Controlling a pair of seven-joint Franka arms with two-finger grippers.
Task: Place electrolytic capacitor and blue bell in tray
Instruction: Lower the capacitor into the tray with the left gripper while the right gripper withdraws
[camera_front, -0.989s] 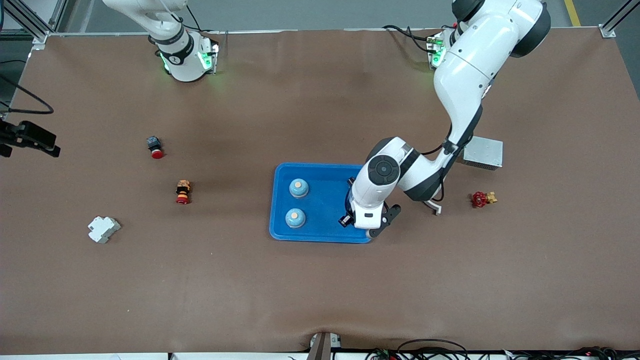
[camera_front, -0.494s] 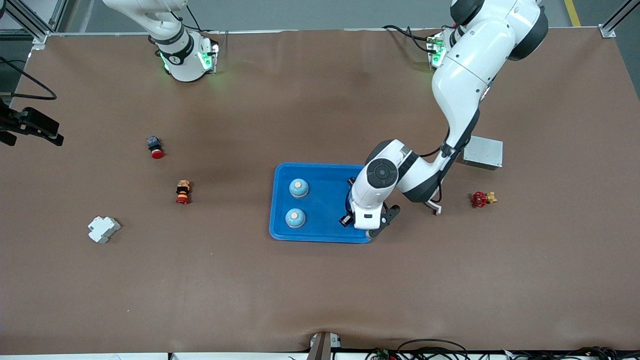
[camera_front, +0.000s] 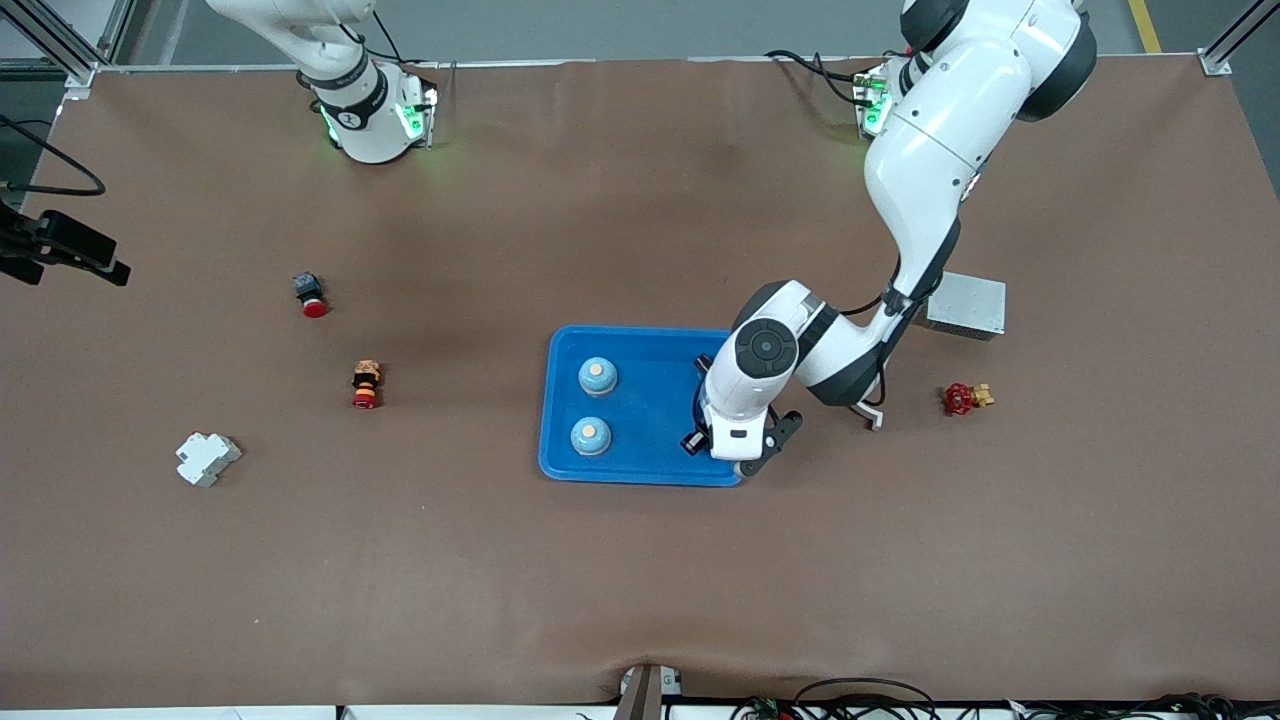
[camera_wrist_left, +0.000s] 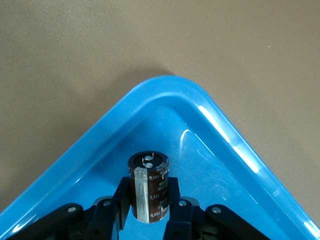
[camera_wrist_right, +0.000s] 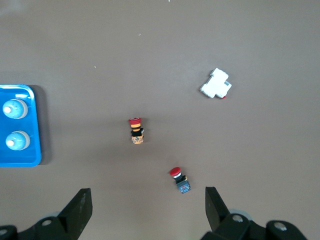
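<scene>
- Surface: one brown mat (camera_front: 640, 580) covers the whole table; slight wrinkles along the edge nearest the front camera. Grey floor and aluminium frame posts show past the edge where the arm bases stand.
- Tray (camera_front: 650, 460): one, bright blue, raised rim, rounded corners, near mid-table toward the left arm's end.
- Blue bells: two, both standing in the tray toward its right-arm end. One bell (camera_front: 597, 375) lies farther from the front camera, the other bell (camera_front: 590, 436) nearer. Each has a pale orange top.
- Electrolytic capacitor (camera_wrist_left: 148, 186): one, dark brown sleeve, silver stripe, two leads on the end face. It sits between the left gripper's fingers (camera_wrist_left: 176, 202), low inside a corner of the tray; contact with the tray floor cannot be told.
- Left gripper (camera_front: 722, 440): over the tray's end toward the left arm, jaws closed narrowly on the capacitor.
- Right gripper (camera_wrist_right: 145, 207): raised high over the right arm's end of the table, waiting; jaws spread wide, holding nothing.
- Red push buttons: two. One button (camera_front: 310, 293) with dark body; one button (camera_front: 366, 384) with orange-black body, nearer the front camera.
- White breaker block (camera_front: 206, 458): one.
- Red valve (camera_front: 964, 398): one, with brass fitting.
- Grey metal box (camera_front: 968, 305): one, partly hidden by the left arm.
</scene>
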